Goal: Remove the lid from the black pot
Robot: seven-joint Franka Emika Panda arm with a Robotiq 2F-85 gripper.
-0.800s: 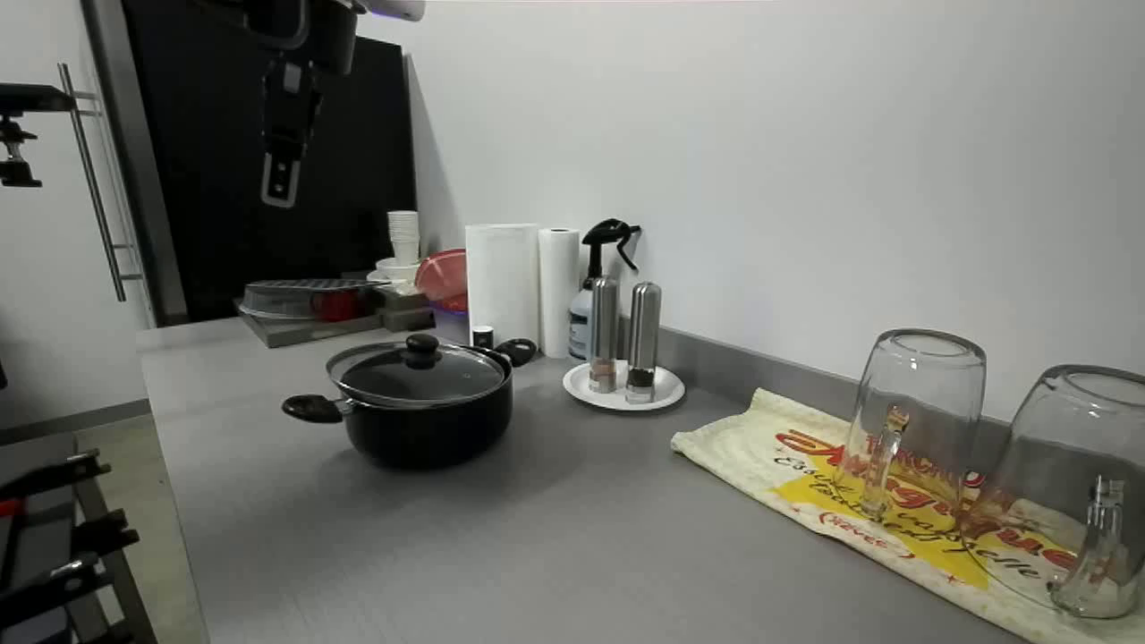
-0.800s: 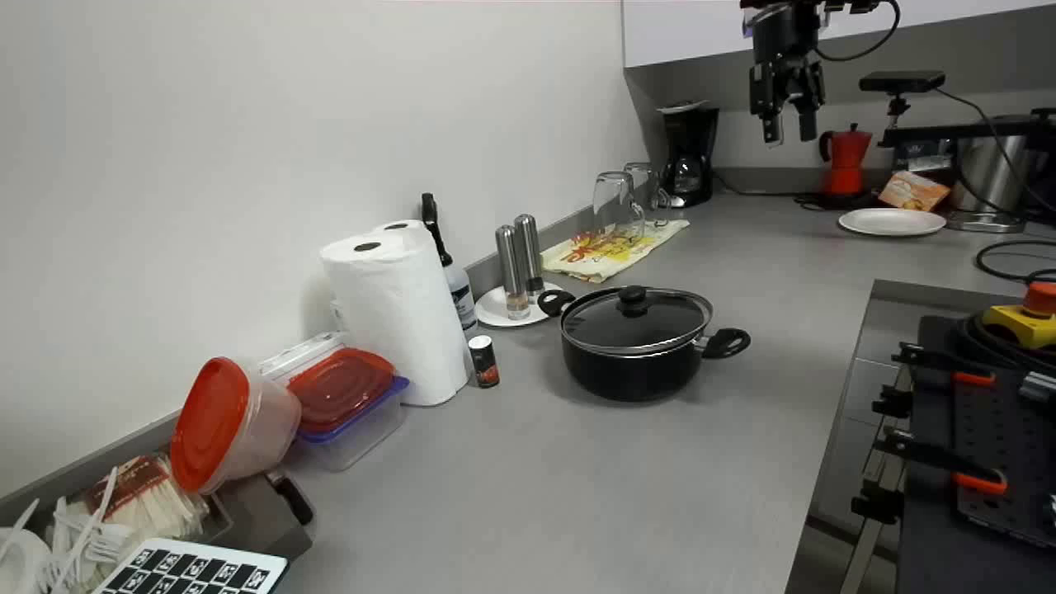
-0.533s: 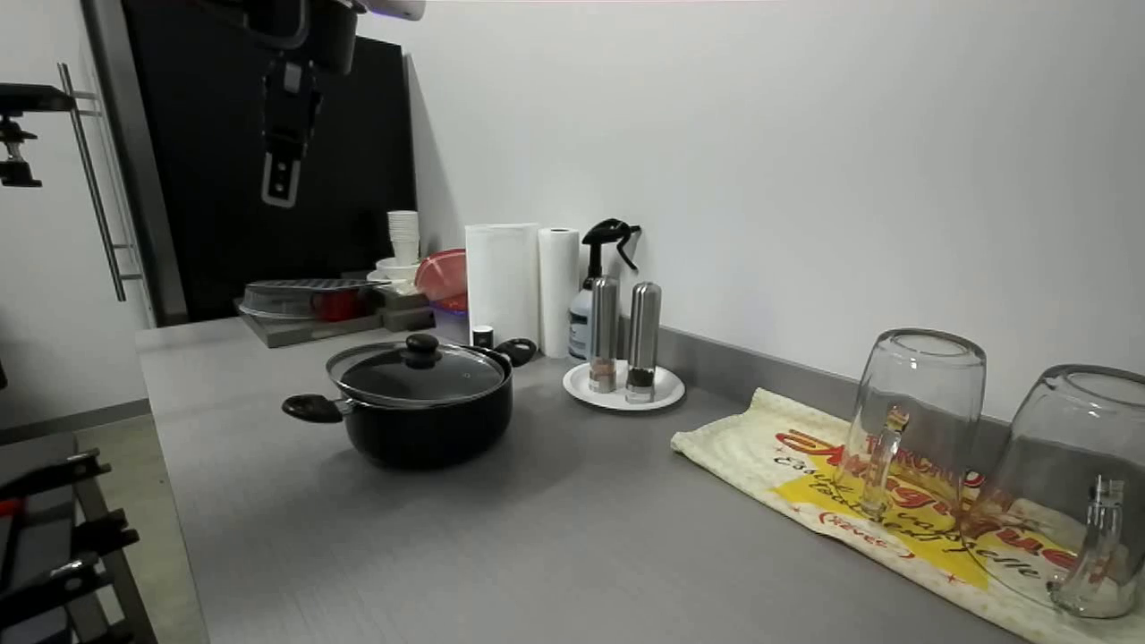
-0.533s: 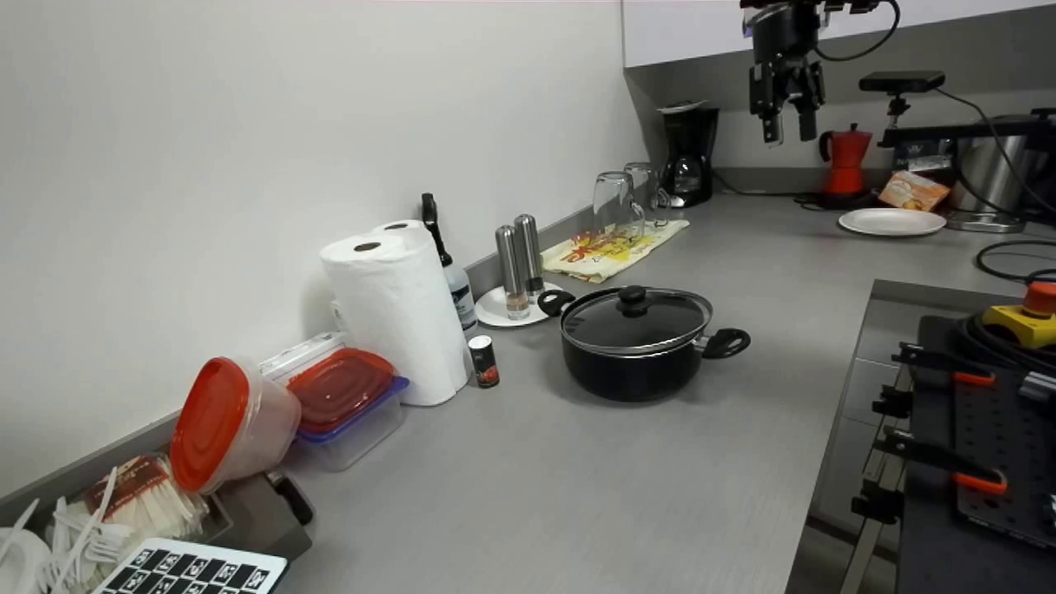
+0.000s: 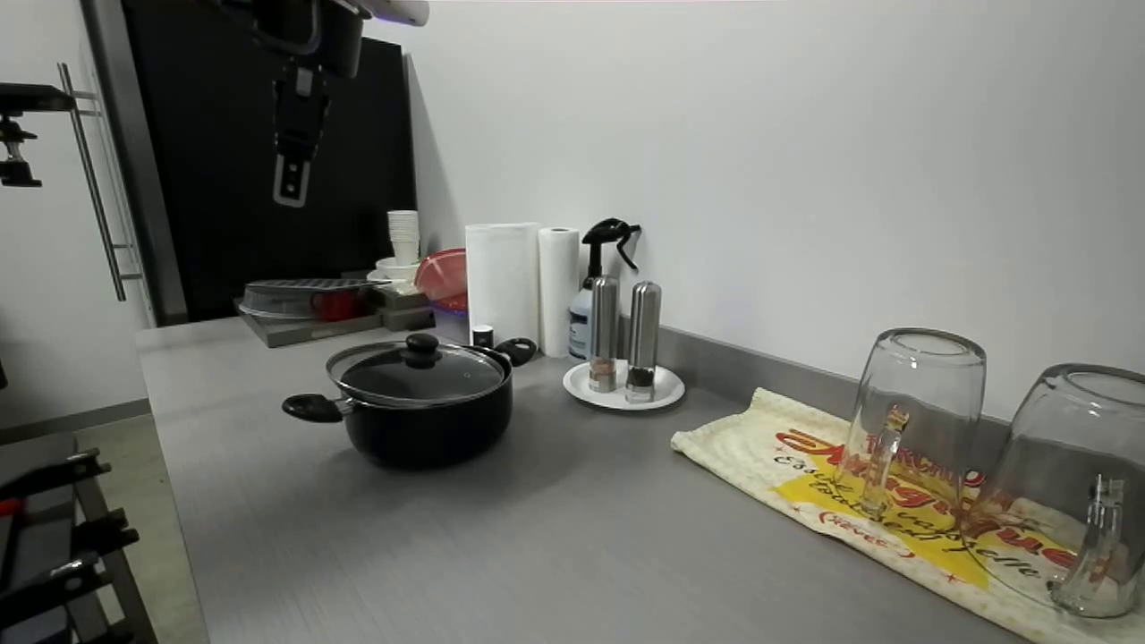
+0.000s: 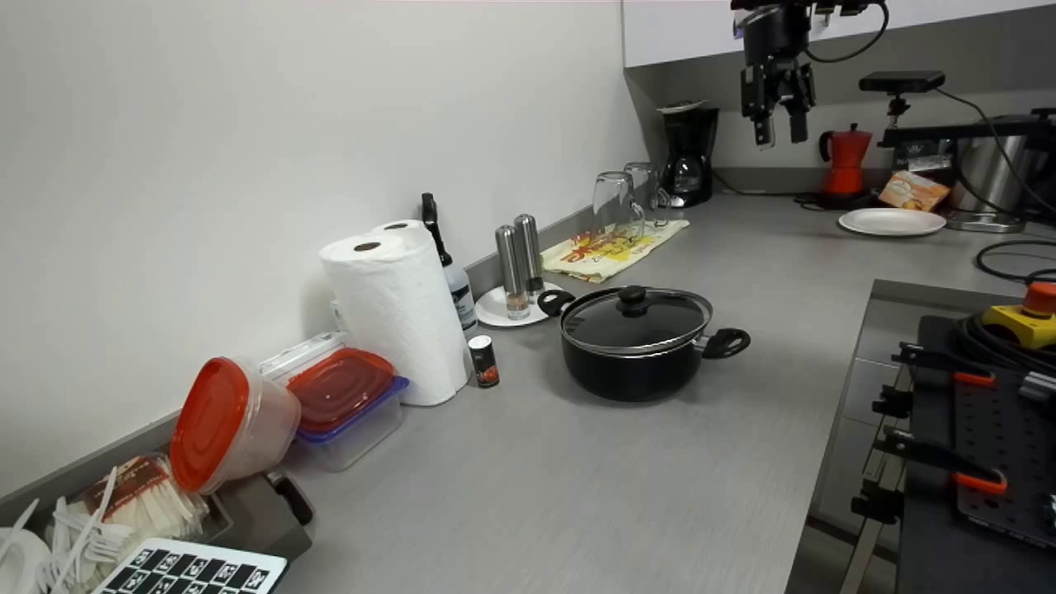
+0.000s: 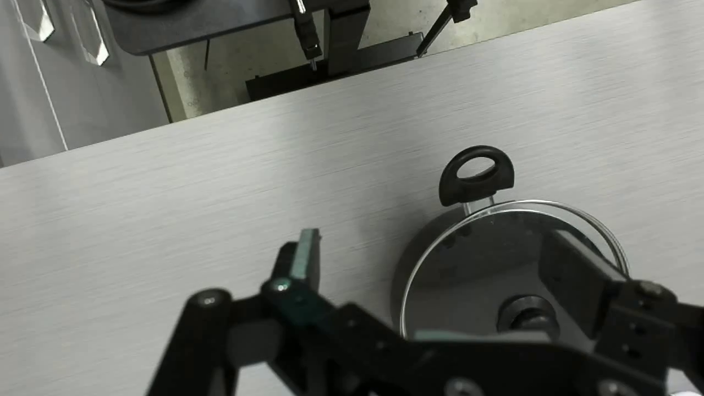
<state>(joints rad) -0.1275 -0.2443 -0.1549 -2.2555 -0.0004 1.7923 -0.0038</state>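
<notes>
Atop the black pot [image 6: 631, 377] sits the lid [image 6: 637, 327], the claw [image 6: 782, 132] hanging higher, spread wide.

The lid [image 5: 413, 377] looks like shiny glass, the black pot [image 5: 434, 438] is smooth, the grinders [image 5: 644, 340] are mostly shiny metal, and the dish towel [image 5: 921, 541] is cloth.

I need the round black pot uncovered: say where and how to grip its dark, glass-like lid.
Likely best: the small, round black knob, pinched from straight above, since it stands up alone at the centre of the lid; the black tool is open.
</notes>
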